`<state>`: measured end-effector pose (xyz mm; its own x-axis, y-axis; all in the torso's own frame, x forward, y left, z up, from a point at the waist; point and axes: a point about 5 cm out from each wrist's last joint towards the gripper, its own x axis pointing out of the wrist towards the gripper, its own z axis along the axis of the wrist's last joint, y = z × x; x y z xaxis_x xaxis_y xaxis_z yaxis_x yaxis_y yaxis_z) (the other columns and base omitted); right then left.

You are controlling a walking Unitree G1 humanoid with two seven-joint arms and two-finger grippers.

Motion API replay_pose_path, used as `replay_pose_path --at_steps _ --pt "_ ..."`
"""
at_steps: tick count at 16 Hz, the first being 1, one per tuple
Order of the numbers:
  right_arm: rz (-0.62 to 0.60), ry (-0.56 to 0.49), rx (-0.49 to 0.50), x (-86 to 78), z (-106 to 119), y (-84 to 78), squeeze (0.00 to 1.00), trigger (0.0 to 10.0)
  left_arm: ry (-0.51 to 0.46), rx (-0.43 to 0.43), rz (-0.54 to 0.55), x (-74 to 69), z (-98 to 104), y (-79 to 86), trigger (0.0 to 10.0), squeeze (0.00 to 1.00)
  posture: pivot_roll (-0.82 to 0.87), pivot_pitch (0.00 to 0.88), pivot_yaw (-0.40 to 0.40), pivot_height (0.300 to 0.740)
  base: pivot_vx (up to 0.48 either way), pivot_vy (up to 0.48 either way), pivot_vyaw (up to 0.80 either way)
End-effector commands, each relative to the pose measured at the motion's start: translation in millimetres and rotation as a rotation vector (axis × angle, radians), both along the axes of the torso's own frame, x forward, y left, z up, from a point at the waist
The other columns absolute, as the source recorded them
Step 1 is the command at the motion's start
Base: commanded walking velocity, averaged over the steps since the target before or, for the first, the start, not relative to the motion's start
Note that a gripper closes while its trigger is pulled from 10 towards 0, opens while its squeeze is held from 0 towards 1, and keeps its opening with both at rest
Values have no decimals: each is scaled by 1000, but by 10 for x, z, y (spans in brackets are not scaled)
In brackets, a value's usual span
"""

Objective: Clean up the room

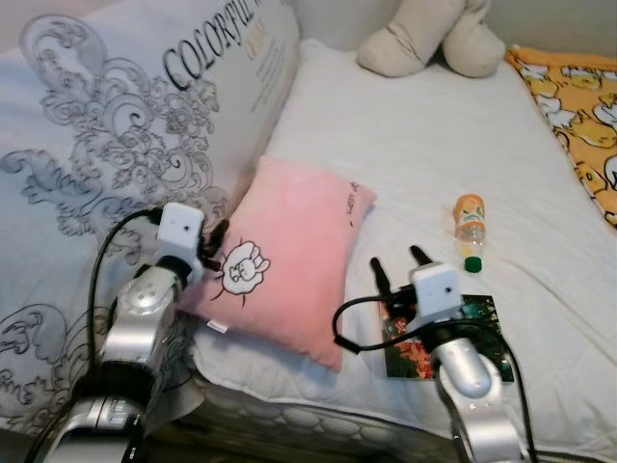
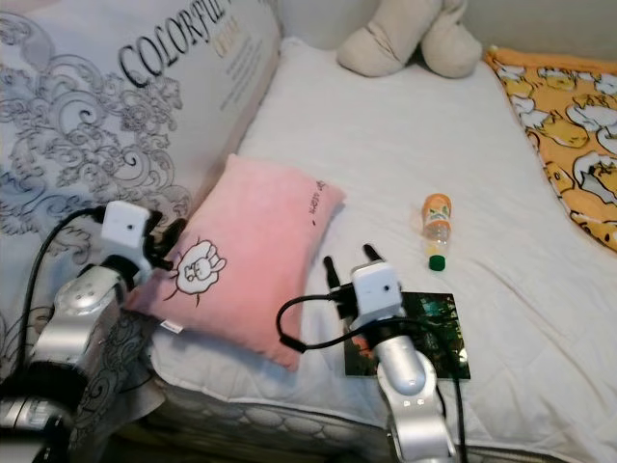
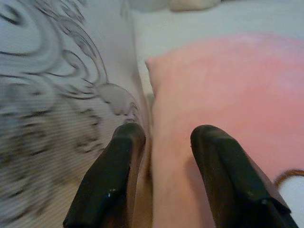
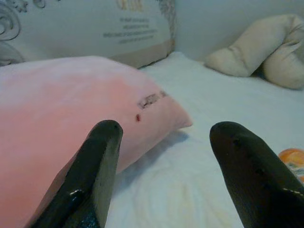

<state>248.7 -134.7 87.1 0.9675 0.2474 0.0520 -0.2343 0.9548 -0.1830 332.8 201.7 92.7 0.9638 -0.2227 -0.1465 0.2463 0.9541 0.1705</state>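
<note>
On the bed (image 1: pixel 424 154), the pink pillow (image 1: pixel 289 256) touches the left gripper (image 1: pixel 217 246).

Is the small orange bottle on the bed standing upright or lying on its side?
Lying on its side. The bottle rests lengthwise on the white bed, its green cap pointing toward the robot.

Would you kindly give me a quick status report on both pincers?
Left pincer open at pink pillow's edge. Right pincer open, empty, above booklet. Bottle lying on bed.
</note>
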Motion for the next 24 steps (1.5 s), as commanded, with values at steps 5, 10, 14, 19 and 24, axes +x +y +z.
replay_pose_path --at_steps 5,10,14,19,24 --pt "-8 -7 15 -11 40 -27 0 10000 242 -41 6 64 -292 -42 10000 1000 -123 0 34 740 0 0 0" --pt "-14 18 25 -5 21 -37 0 10000 388 -293 -5 25 -451 -161 10000 0 -124 0 31 740 0 0 0" --pt "-6 31 31 34 14 -18 0 10000 406 -470 8 7 -493 -242 0 0 -124 0 31 740 0 0 0" --pt "-8 53 28 69 -9 -45 0 10000 454 -583 8 -19 -539 -323 0 0 -126 0 25 740 0 0 0" --pt "-3 67 23 78 -33 -34 0 10000 458 -615 -46 -21 -526 -378 0 0 -120 0 23 740 0 0 0"
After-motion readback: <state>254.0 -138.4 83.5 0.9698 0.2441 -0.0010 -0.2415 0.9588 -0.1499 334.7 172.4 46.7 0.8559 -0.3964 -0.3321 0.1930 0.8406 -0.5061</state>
